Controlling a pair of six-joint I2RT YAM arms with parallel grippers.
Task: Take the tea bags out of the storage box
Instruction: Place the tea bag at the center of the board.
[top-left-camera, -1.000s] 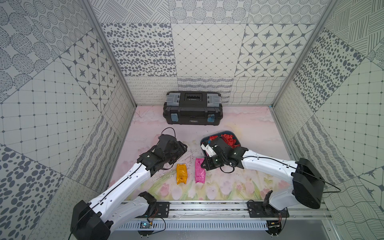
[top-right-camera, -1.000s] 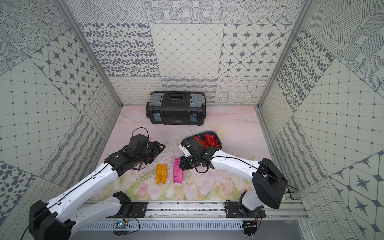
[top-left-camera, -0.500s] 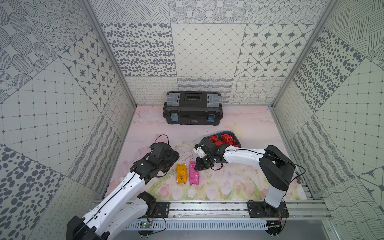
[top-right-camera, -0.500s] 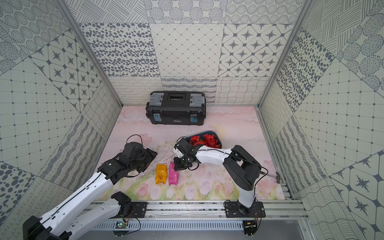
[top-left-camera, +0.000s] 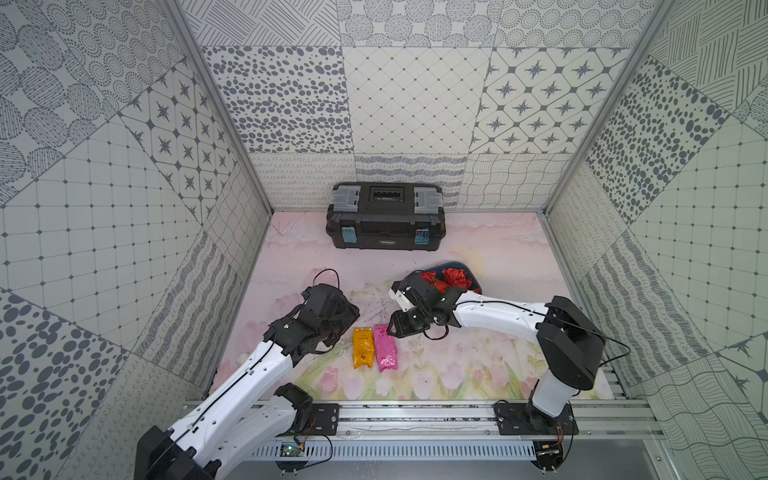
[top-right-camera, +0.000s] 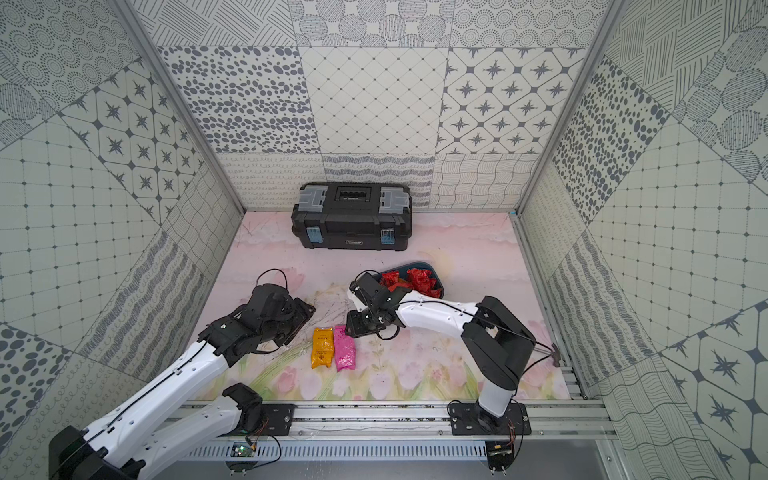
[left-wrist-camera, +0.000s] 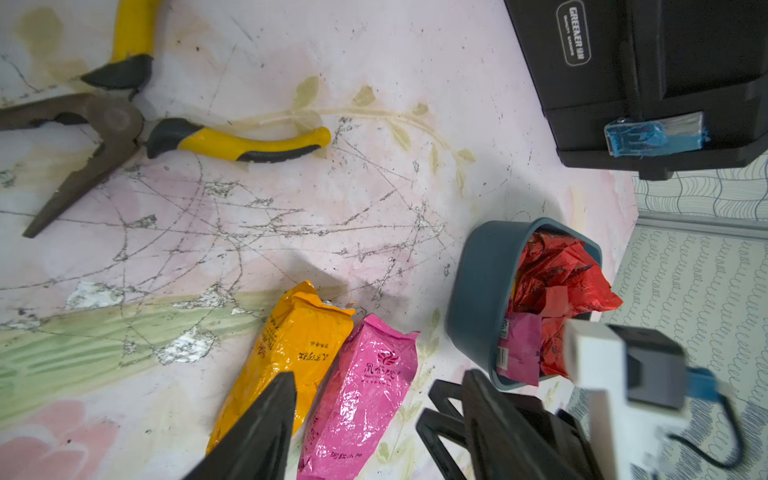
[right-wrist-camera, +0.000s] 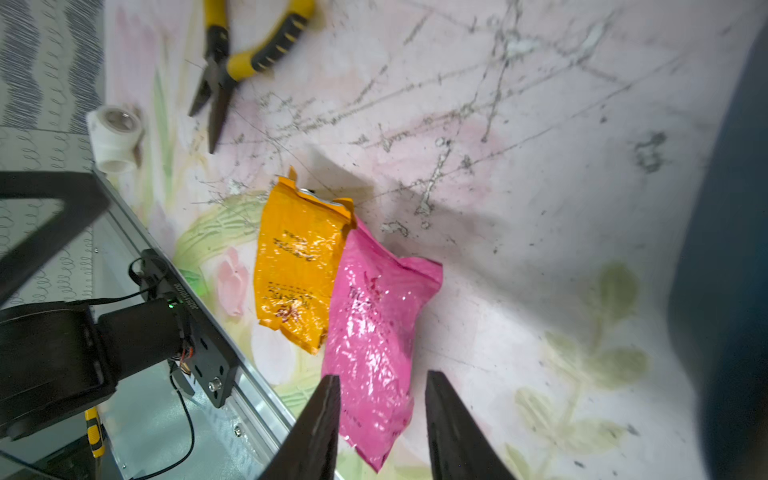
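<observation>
The teal storage box (top-left-camera: 467, 268) sits right of centre on the mat, with crinkled red tea bags (top-left-camera: 455, 277) heaped in it; in the left wrist view a pink packet (left-wrist-camera: 519, 349) leans inside its near wall (left-wrist-camera: 482, 299). An orange tea bag (top-left-camera: 362, 347) and a pink tea bag (top-left-camera: 385, 348) lie side by side on the mat in front. My right gripper (right-wrist-camera: 382, 376) is open, its fingers apart over the pink bag's (right-wrist-camera: 374, 311) end, gripping nothing. My left gripper (left-wrist-camera: 378, 374) hangs open and empty just left of the two bags.
A black toolbox (top-left-camera: 385, 222) stands against the back wall. Yellow-handled pliers (left-wrist-camera: 124, 120) lie on the mat under the left arm, and a white fitting (right-wrist-camera: 114, 137) sits near the front left corner. The arms' rail (top-left-camera: 415, 415) runs along the front edge.
My right gripper carried the pink tea bag leftward, set it beside the orange one, then opened and let it go. The left arm drew back slightly.
</observation>
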